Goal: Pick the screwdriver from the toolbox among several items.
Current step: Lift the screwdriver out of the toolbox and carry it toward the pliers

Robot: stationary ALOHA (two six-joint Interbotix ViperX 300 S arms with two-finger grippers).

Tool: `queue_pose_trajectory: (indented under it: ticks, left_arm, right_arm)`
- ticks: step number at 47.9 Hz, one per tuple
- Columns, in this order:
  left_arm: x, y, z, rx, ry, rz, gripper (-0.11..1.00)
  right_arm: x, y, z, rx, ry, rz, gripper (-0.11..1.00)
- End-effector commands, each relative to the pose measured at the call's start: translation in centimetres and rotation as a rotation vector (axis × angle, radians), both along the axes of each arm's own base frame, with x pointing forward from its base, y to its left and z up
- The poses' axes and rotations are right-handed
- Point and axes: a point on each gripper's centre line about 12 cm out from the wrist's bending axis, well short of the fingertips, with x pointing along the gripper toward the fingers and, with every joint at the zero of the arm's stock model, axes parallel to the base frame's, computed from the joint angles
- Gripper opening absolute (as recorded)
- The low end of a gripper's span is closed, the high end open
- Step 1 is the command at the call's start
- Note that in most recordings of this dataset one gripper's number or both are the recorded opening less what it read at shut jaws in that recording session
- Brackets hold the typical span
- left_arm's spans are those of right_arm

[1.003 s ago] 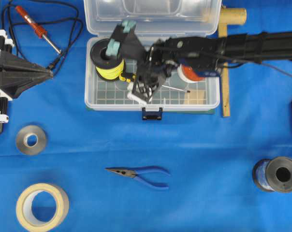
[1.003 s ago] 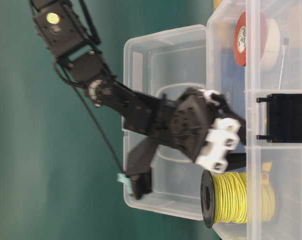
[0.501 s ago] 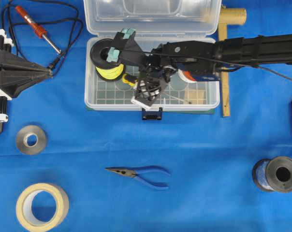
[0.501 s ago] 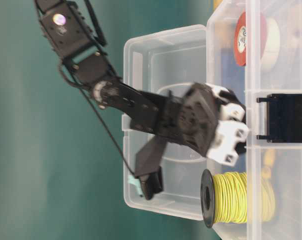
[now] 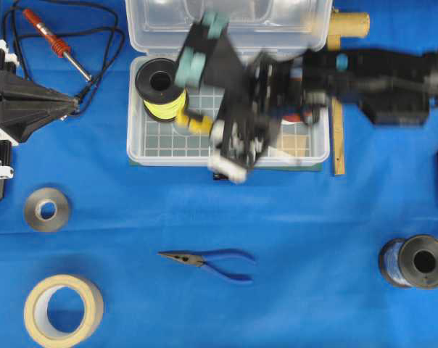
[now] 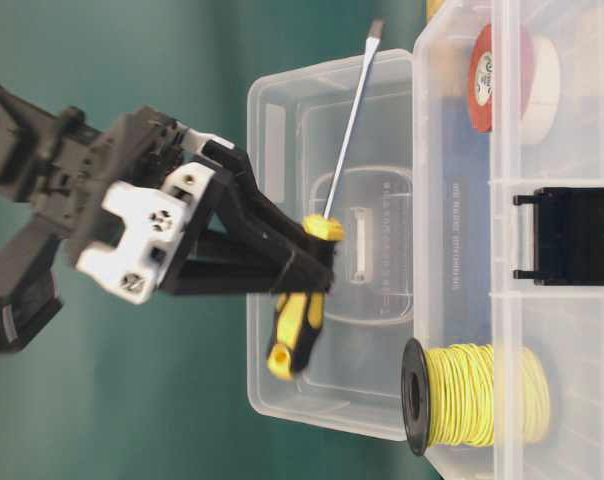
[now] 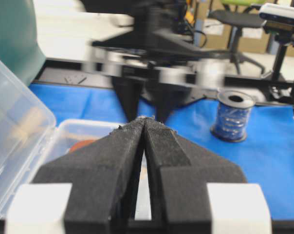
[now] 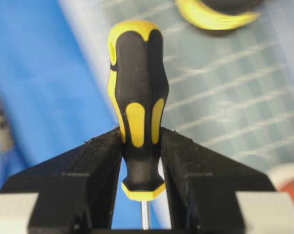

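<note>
My right gripper [image 8: 142, 161] is clamped on the screwdriver [image 8: 137, 97] handle, holding it clear above the toolbox [image 5: 161, 145] below. Pick looks essentially done; only carrying it away remains. My left gripper [image 7: 144, 124] sits pressed closed, empty.

The right claw [image 6: 317, 262], which a second ago reached down into the toolbox [image 5: 139, 148], now sits raised above it, clamped on the screwdriver [image 6: 300, 325]. The screwdriver no longer lies on the grid floor; it hangs in the air, its shaft pointing sideways in front of the open lid.
</note>
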Motion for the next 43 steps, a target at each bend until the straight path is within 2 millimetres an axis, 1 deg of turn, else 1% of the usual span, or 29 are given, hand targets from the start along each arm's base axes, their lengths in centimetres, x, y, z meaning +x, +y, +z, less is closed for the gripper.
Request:
queue_pose_trajectory:
  ticks: [1,4,6,8,9,15,19,25,31,38,43]
  left_arm:
    - [0.1,0.2,0.3,0.004,-0.007,0.010,0.01]
    - [0.1,0.4,0.3,0.004,-0.006,0.019,0.00]
    - [0.1,0.5,0.3,0.002,-0.007,0.024,0.00]
    - [0.1,0.6,0.3,0.004,-0.009,0.028,0.00]
    - [0.1,0.6,0.3,0.002,-0.007,0.030,0.00]
    - [0.0,0.8,0.3,0.004,-0.006,0.041,0.00]
    - [0.0,1.0,0.3,0.004,-0.006,0.053,0.00]
    - [-0.1,1.4,0.2,0.005,-0.004,0.073,0.00]
    - [-0.1,1.6,0.1,0.005,-0.002,0.082,0.00]
    - [-0.1,1.6,-0.2,0.001,0.006,0.084,0.00]
    - [-0.2,1.6,-0.5,-0.002,0.014,0.083,0.00]
  right_arm:
    - [0.6,2.9,1.1,0.008,-0.049,0.053,0.26]
    - [1.2,4.7,0.2,0.013,-0.041,0.075,0.26]
    - [1.6,5.6,-0.7,0.014,-0.027,0.079,0.26]
    - [2.0,6.3,-1.9,0.013,-0.005,0.079,0.26]
    - [2.3,6.8,-2.9,0.010,0.016,0.079,0.26]
    - [3.5,8.1,-7.1,-0.013,0.088,0.087,0.26]
    - [4.6,9.2,-9.4,-0.013,0.097,0.103,0.26]
    - [5.6,10.8,-11.2,-0.008,0.084,0.127,0.26]
    - [5.9,11.7,-12.7,0.003,0.084,0.132,0.26]
    - [5.7,11.7,-14.4,0.000,0.120,0.127,0.26]
    - [5.5,11.4,-14.8,-0.005,0.135,0.123,0.26]
